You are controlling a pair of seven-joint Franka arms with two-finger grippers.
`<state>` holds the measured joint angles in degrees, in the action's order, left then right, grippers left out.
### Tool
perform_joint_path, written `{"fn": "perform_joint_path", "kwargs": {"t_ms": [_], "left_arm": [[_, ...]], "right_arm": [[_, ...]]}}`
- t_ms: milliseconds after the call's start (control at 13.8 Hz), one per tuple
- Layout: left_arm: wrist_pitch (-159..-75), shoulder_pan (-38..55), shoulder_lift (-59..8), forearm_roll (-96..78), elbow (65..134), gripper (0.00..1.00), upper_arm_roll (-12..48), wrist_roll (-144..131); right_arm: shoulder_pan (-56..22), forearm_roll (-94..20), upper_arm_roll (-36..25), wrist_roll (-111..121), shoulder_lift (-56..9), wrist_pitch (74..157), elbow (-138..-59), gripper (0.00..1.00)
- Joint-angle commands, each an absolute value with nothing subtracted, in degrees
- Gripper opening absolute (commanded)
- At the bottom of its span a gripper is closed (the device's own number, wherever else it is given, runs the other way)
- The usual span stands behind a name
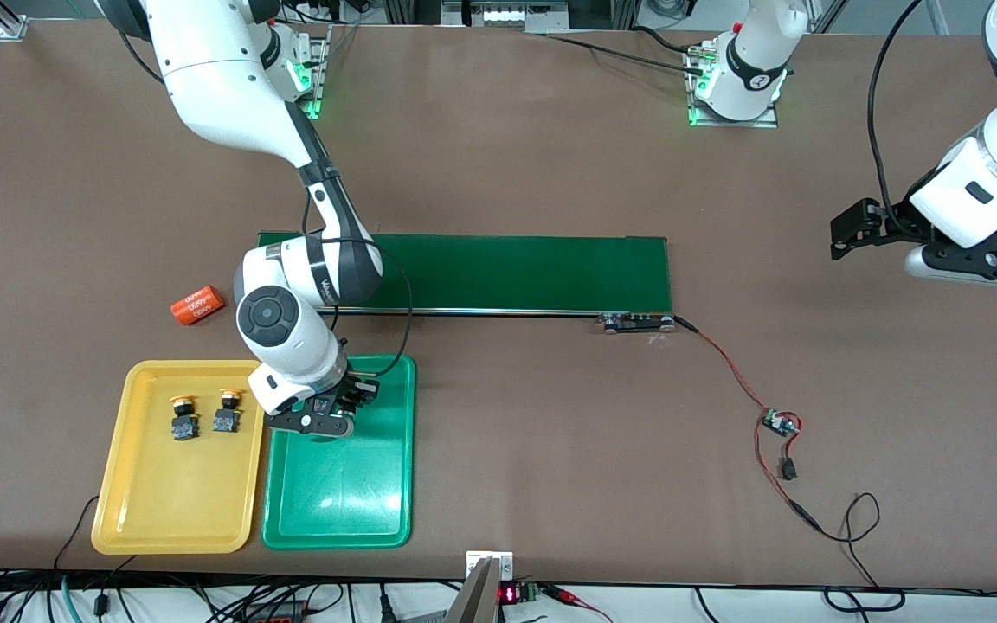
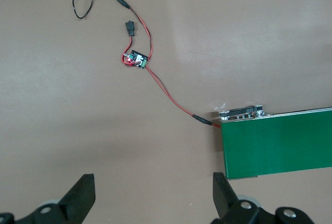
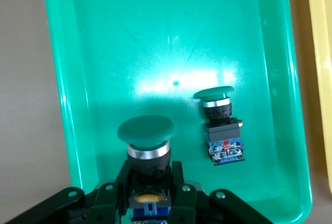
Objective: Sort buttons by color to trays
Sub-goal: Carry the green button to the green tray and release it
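- Your right arm reaches down from its base at the top of the front view, forearm bent over the near end of the conveyor belt (image 1: 516, 272), wrist pointing down over the green tray (image 1: 338, 519)
- Your right gripper (image 1: 325, 415) hangs over the end of the green tray nearest the belt, and its jaws are clamped on a green-capped button (image 3: 146, 141)
- In the right wrist view you see that held button standing between the fingers (image 3: 179, 182), its broad round green cap above a silver ring and a black collar, with a bit of yellow and blue body showing down between the jaws
- A second green-capped button (image 3: 222, 128) lies on its side on the green tray floor, just beside the held one and clear of the jaws; its blue-and-black body with a red spot points away from the cap
- Two yellow-capped buttons (image 1: 185, 418) (image 1: 228, 411) lie side by side in the yellow tray (image 1: 170, 510), in the half nearer the belt, caps pointing toward the belt
- The yellow tray sits just beside the green tray, on the side toward the right arm's end of the table
- Your left arm waits at its own end of the table, and the left gripper (image 2: 153, 195) hovers over bare tabletop with its jaws spread wide and nothing between them
- An orange cylinder (image 1: 197, 305) lies on the table near the belt's end, farther from the front camera than the yellow tray
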<state>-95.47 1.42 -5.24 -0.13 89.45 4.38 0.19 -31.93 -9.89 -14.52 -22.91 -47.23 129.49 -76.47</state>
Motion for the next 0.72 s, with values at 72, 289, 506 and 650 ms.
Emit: {"fn": "perform_joint_path", "kwargs": {"t_ms": [72, 289, 506, 650], "left_arm": [[-95.27, 1.67, -5.1, 1.05, 89.12, 1.0, 4.48, 0.09], [-95.27, 1.67, -5.1, 1.05, 89.21, 1.0, 4.48, 0.09], [-95.19, 1.76, -5.1, 1.05, 89.12, 1.0, 4.75, 0.09], [-95.19, 1.76, -5.1, 1.05, 89.12, 1.0, 4.83, 0.09]], "right_arm": [[-30.67, -10.02, -13.97, -20.65, -49.39, 129.55, -73.39, 0.08], [-30.5, -10.02, -13.97, -20.22, -49.57, 129.55, -73.39, 0.08], [-30.15, -10.02, -13.97, -19.51, -50.71, 130.77, -73.21, 0.08], [-30.15, -10.02, -13.97, -19.51, -51.76, 131.92, -73.04, 0.08]]}}
